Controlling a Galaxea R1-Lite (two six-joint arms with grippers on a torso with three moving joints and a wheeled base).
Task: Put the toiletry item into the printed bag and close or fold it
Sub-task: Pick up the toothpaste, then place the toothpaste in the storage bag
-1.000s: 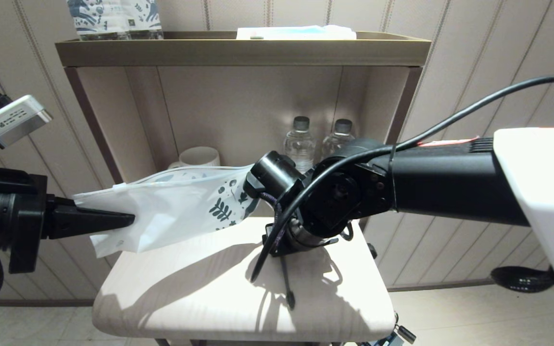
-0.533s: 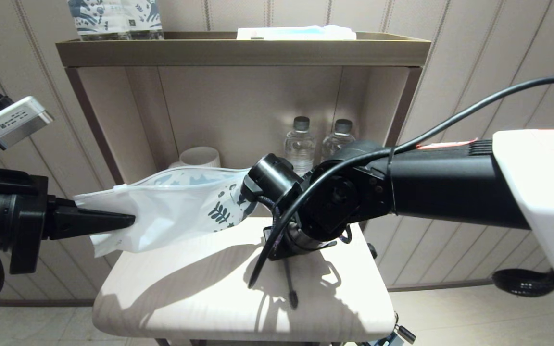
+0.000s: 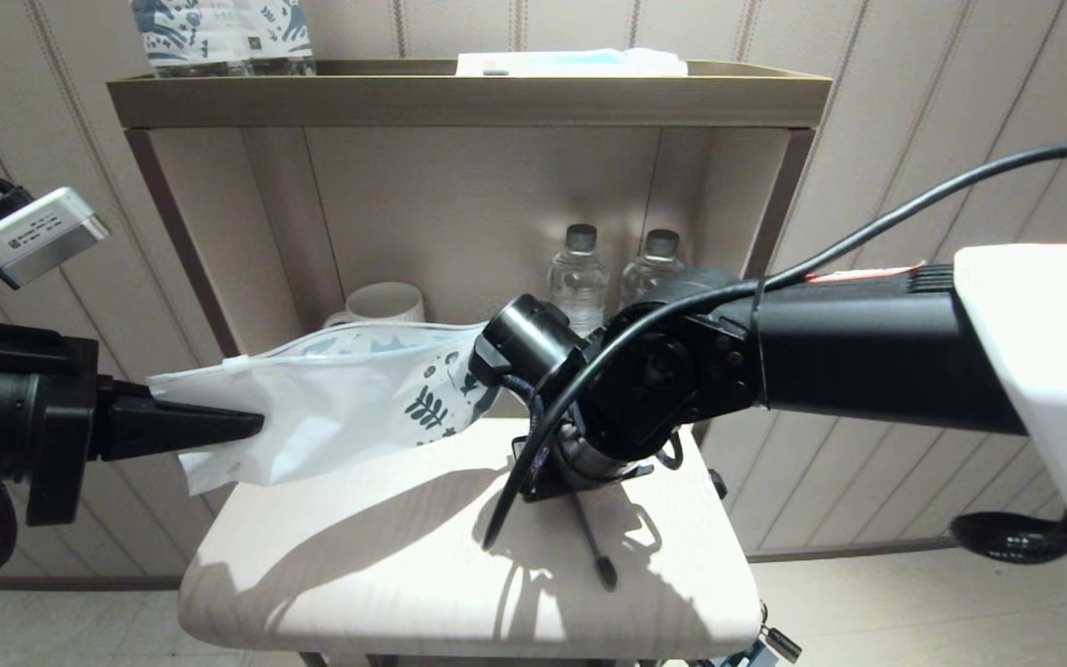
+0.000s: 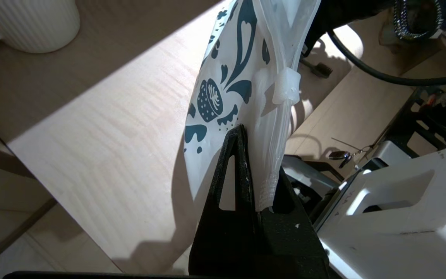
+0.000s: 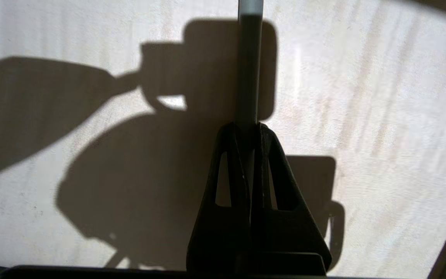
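Left hand (image 3: pixel 251 424) clamped on printed bag (image 3: pixel 348 398), held in air over desk (image 3: pixel 357 556) left side. Right hand (image 5: pixel 251 130) pinched on toothbrush (image 3: pixel 594 547), bristle end down near desk middle. Risks: brush misses narrow mouth; limp pouch sags or slips from grip.

Hotel room: shelf (image 3: pixel 469 102) with water bottles (image 3: pixel 577 278) (mug (image 3: pixel 383 302) too).
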